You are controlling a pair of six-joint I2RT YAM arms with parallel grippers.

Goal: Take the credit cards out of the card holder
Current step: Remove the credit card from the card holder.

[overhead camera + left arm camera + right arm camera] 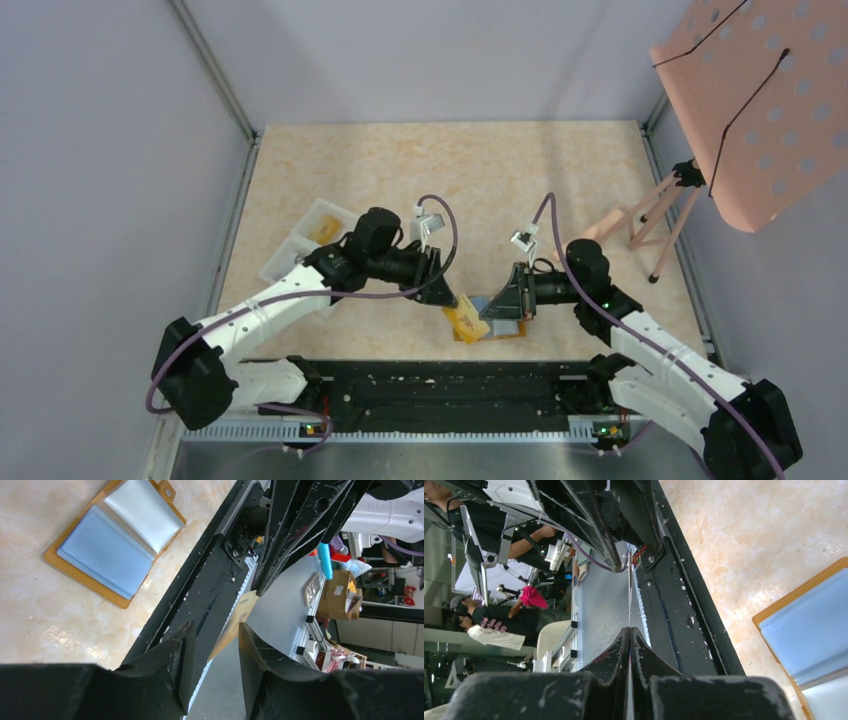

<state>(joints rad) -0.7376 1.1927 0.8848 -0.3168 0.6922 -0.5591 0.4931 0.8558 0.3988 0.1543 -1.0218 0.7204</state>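
Pinching a tan card [234,622] beside the card holder [82,576], my right claw [629,629] was clamped tight; left claw [216,624] straddled it half-open, grip unclear.

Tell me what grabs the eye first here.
Near the table's front edge the right gripper pinches a thin tan card between the left gripper's parted fingers. Beside them the orange card holder lies open, blue and whitish inside. A pink perforated music stand looms upper right.
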